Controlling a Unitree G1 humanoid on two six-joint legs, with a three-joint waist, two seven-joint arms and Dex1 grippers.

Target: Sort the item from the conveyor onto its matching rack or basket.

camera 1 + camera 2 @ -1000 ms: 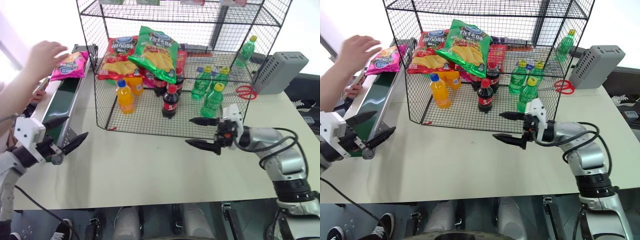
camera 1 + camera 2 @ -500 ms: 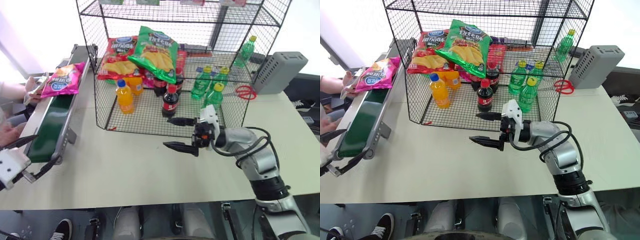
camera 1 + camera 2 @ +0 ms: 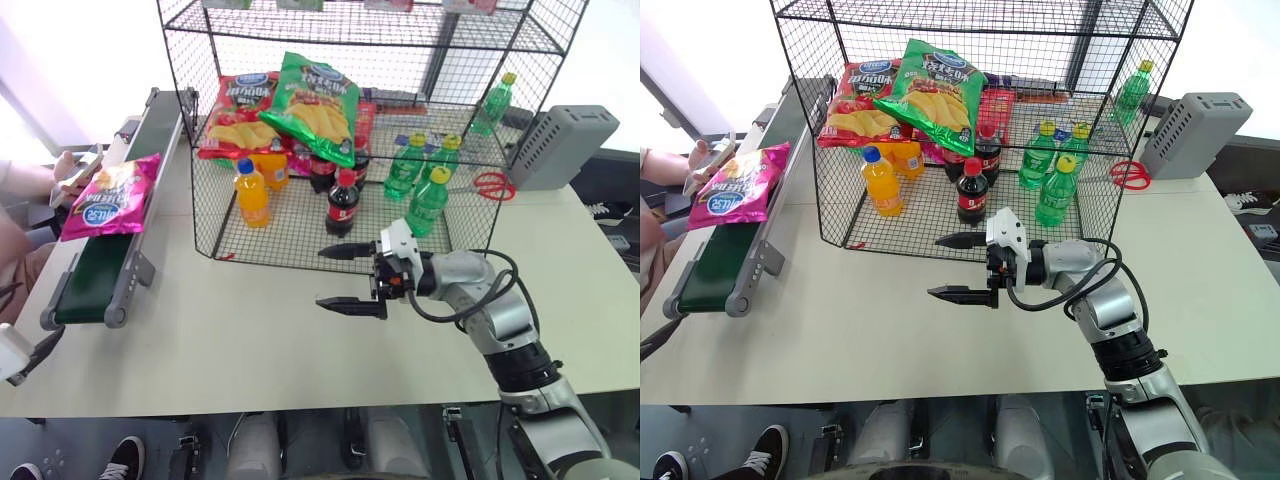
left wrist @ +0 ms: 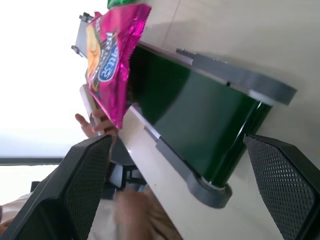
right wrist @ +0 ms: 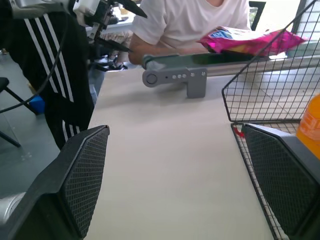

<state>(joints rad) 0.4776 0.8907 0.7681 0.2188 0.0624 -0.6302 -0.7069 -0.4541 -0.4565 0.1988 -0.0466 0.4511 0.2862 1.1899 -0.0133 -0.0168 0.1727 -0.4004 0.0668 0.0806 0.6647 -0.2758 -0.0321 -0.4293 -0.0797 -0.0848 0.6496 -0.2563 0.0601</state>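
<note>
Left eye view: I see the pink chip bag (image 3: 100, 196) midway along the conveyor (image 3: 92, 275), far left. Right gripper (image 3: 340, 277) hovers fingers apart, near the rack (image 3: 300, 235); left gripper (image 4: 175, 200) likewise apart.

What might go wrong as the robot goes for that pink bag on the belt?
The pink chip bag overhangs the conveyor edge on the side away from the rack, so it may slide off. A person's hand sits close beside it and risks a bump. The open right end effector is near the wire rack and may snag.

pale table (image 3: 260, 330), bright window behind.
</note>
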